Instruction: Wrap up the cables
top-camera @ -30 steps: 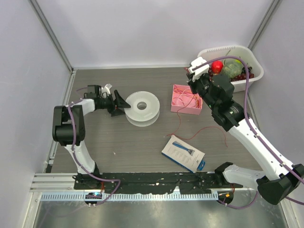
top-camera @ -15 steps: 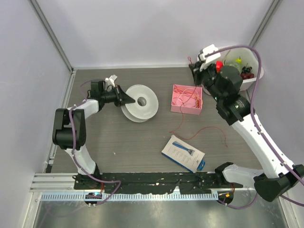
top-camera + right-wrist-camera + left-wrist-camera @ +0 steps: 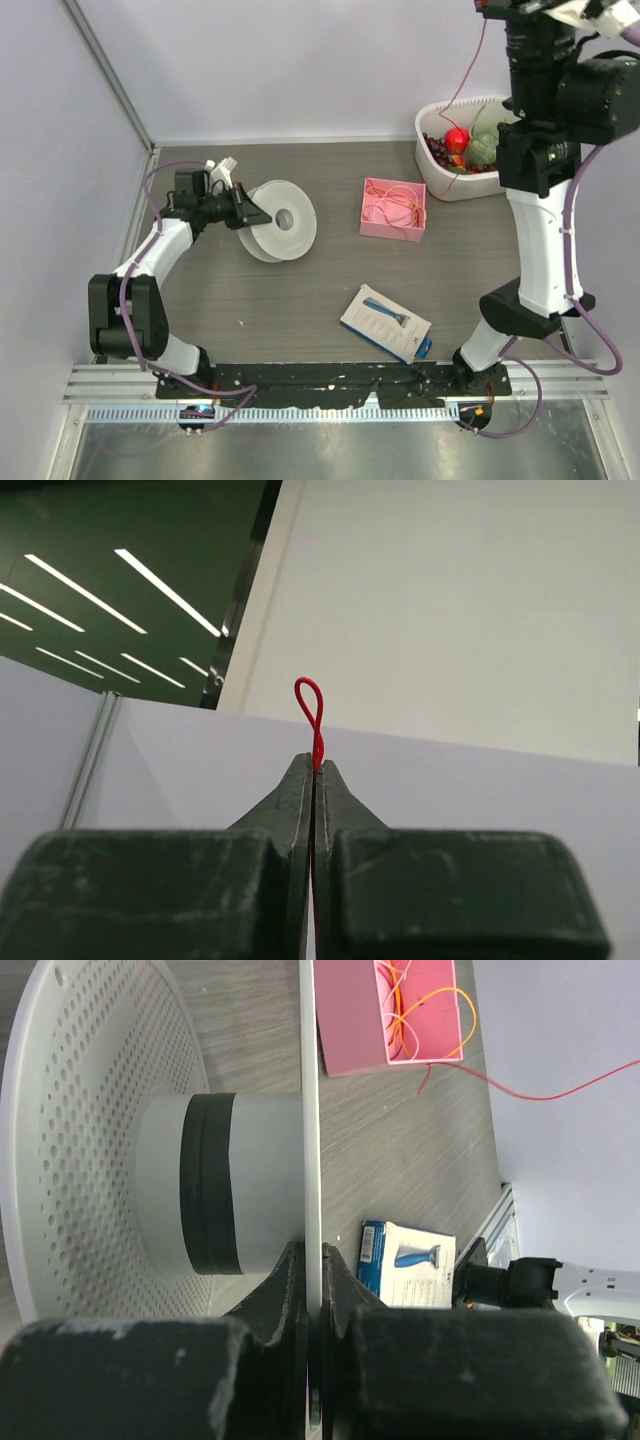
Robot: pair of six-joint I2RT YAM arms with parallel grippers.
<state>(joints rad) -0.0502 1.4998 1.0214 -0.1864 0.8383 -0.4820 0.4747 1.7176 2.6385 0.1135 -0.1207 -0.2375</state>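
Top view: The left gripper (image 3: 243,210) is clenched on the rim of a white spool (image 3: 282,218), which stands on edge on the grey table (image 3: 300,290), left of centre. To the right of the spool sits a shallow pink box (image 3: 390,233) holding loose loops of the thin red-orange wire (image 3: 400,207). One strand of that wire rises from near the white basket (image 3: 447,187) of fruit at the back right, up to the right gripper (image 3: 488,10). That gripper is at the very top of the picture, high above the table, and its fingers are hard to make out from here. A boxed razor (image 3: 385,322) lies near the front edge, well apart from the box.

Left wrist view: The left gripper (image 3: 312,1260) has its dark fingers pressed together on the thin flange of the spool (image 3: 90,1140). The other flange is perforated, and a black band circles the hub. Beyond, the pink box (image 3: 350,1030) shows orange loops of wire (image 3: 440,1005), with a red strand trailing off to the right. The boxed razor (image 3: 405,1260) lies farther off.

Right wrist view: The right gripper (image 3: 314,765) is clamped tight on the wire (image 3: 310,710). A small red loop of it stands up just above the fingertips, against a pale wall.
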